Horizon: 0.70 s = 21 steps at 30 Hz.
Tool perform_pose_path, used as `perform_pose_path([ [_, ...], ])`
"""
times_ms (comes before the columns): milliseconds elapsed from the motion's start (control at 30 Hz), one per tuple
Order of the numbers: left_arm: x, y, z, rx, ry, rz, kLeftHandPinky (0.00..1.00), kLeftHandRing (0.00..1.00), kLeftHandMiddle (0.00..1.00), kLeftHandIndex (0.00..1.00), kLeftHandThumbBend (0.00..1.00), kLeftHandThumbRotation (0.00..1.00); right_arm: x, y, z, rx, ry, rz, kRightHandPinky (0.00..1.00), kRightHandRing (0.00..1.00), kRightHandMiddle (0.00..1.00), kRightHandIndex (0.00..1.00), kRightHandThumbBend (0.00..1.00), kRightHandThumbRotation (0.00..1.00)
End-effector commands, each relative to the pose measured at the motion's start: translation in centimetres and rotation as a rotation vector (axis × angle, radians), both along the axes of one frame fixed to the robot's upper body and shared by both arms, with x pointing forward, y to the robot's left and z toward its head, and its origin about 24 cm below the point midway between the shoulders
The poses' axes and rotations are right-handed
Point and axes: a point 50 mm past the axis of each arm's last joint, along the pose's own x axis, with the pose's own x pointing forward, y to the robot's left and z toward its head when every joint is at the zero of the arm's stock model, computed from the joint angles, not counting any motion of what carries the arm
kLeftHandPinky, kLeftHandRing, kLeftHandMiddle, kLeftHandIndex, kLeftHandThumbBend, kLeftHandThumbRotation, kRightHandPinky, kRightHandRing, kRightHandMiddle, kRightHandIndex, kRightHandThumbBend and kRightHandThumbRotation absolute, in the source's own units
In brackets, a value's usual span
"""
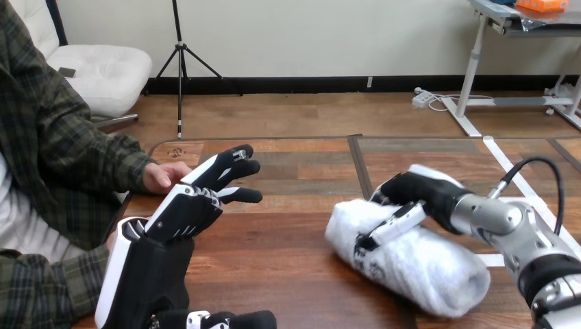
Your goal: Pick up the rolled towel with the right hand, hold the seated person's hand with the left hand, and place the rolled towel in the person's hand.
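Now my right hand (416,194) is gripping the towel (418,267), left hand (195,205) hovering spread beside the person's hand (163,177); lift next.

Light was bright, even, diffuse, falling from above. Soft shadow lay on table (294,171) beneath towel (418,264), lower centre of frame. Faint sheen showed on table top, mid frame; small highlights on silver forearm (497,218), lower right.

We see only part of the person's hand (163,176) at the left edge of the table (288,247). The rest is hidden behind the left hand (188,205), and we cannot tell whether the two touch. The rolled towel (411,264) hides most fingers of the right hand (418,190) clasping it.
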Motion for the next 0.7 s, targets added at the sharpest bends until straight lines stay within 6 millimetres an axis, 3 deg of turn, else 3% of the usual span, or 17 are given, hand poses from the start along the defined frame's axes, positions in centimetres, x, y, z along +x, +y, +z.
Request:
perform_pose_path([
  [0,0.9,-0.1,1.3,-0.006,-0.079,-0.021,0.69,0.83,0.87,0.83,1.00,0.43,-1.8,2.0,-2.5,0.038,0.082,0.129,0.19,0.23,0.32,0.36,0.78,0.00],
  [433,1.0,-0.3,1.2,0.000,-0.063,-0.032,0.71,0.83,0.87,0.82,1.00,0.41,-2.7,3.5,-1.1,0.274,0.084,0.299,0.16,0.20,0.30,0.36,0.66,0.00],
  [667,1.1,-0.5,1.1,-0.012,-0.069,-0.031,0.71,0.83,0.87,0.82,1.00,0.40,-3.0,3.9,-0.4,0.322,0.070,0.344,0.14,0.18,0.27,0.33,0.66,0.00],
])
